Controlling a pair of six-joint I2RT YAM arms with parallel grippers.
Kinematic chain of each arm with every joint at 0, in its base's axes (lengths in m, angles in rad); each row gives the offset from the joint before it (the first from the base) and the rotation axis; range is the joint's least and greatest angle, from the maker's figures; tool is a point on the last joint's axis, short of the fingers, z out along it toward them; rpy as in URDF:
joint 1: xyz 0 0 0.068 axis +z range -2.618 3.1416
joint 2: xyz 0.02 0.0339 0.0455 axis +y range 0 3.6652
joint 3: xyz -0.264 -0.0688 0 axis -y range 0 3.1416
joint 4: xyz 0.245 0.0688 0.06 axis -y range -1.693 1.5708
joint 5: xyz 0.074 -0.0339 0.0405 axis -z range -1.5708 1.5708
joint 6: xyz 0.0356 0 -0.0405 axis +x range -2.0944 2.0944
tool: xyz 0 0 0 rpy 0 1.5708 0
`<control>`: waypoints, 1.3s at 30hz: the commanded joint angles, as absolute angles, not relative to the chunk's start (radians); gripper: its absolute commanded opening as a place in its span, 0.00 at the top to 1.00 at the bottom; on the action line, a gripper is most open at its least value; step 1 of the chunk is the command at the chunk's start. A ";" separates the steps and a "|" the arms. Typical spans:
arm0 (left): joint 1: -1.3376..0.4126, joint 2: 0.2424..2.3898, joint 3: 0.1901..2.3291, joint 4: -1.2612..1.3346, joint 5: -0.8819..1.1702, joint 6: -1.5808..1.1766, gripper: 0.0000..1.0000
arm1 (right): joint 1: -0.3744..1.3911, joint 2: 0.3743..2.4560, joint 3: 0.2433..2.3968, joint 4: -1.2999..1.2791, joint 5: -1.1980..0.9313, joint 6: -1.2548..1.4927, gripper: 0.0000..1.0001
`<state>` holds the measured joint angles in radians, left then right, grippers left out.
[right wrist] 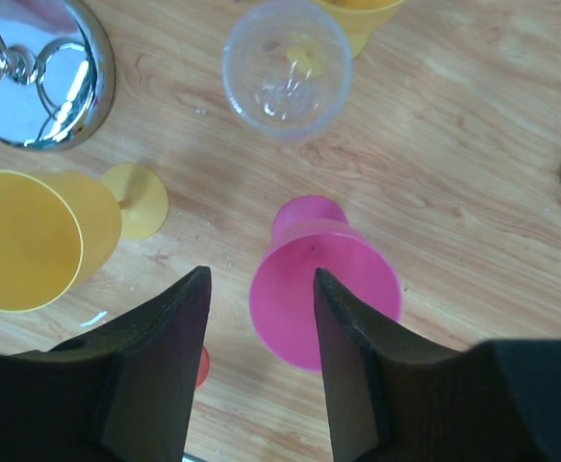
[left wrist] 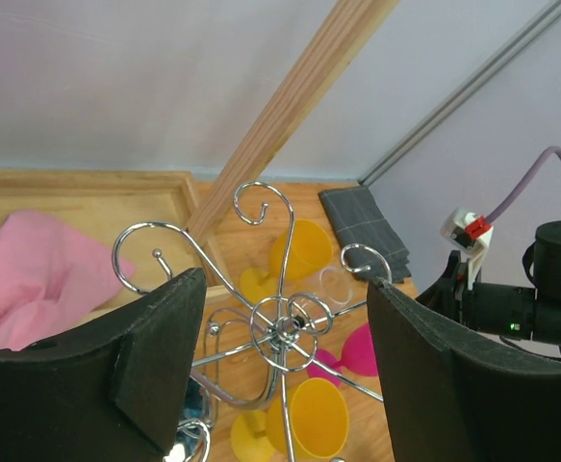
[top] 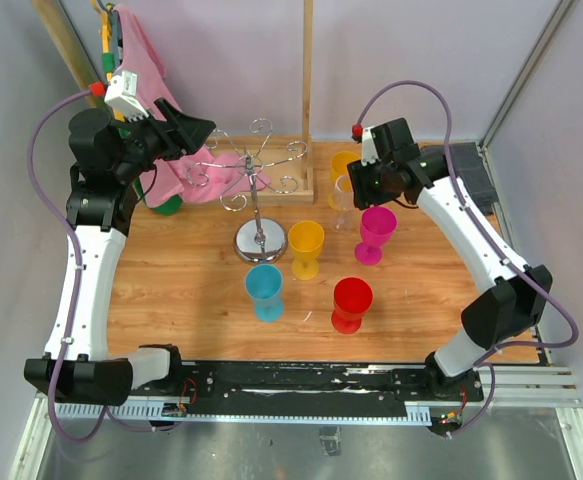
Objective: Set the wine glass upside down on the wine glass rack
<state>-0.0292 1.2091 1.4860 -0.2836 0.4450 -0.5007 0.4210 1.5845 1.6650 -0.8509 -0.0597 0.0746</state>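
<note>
Right gripper above upright magenta glass

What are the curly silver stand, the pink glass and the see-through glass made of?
Curly silver stand: looks like polished metal wire; its round base mirrors the room. Pink glass: probably plastic, solid colour with a dull, even sheen. See-through glass: clear, the wood shows through it; glass or clear plastic, can't tell.
</note>
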 commanded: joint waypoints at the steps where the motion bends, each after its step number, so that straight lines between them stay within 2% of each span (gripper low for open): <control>1: -0.032 1.189 1.500 -0.282 0.432 -0.482 0.27 | 0.458 1.611 1.646 -0.896 -0.063 0.054 0.54; 6: -0.032 1.193 1.502 -0.279 0.433 -0.485 0.27 | 0.476 1.637 1.637 -0.927 -0.039 0.052 0.57; 22: -0.032 1.195 1.492 -0.267 0.442 -0.489 0.27 | 0.483 1.646 1.554 -0.931 -0.015 0.055 0.58; 31: -0.032 1.193 1.488 -0.267 0.441 -0.489 0.27 | 0.486 1.675 1.542 -0.925 -0.028 0.063 0.68; 39: -0.032 1.193 1.490 -0.267 0.441 -0.489 0.27 | 0.489 1.693 1.554 -0.926 -0.028 0.067 0.82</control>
<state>-0.0292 1.2091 1.4860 -0.2863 0.4389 -0.4973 0.4755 1.6836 1.5562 -0.9108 -0.0341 0.0673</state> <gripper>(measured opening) 0.728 0.217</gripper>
